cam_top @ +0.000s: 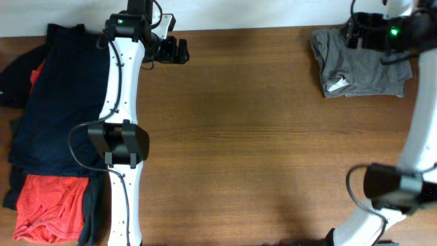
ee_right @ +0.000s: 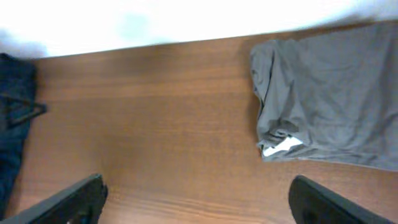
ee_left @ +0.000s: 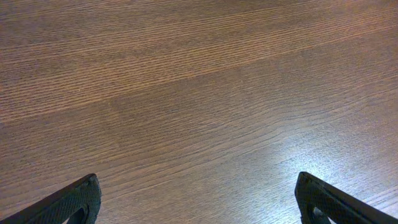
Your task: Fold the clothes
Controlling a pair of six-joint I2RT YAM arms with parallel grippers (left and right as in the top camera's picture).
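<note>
Two white robot arms, the left arm (cam_top: 123, 82) and the right arm (cam_top: 416, 137), share one wooden table (cam_top: 259, 137). Each carries one gripper, the left gripper (cam_top: 179, 50) and the right gripper (cam_top: 356, 31), making four black fingers (ee_left: 74, 202) in all. Three garments can be counted: one pair of grey-olive shorts (cam_top: 358, 68) beside the right gripper, and one navy-blue garment (cam_top: 61, 102) and one orange-red garment (cam_top: 44, 205) outside the left arm.

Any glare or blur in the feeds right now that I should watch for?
Left wrist: sharp grain, with a bright glare patch on the table at lower right. Right wrist: soft all over, shorts slightly blurred, the strip beyond the table edge blown out white. Overhead: evenly lit, no strong glare, shorts clear at top right.
</note>
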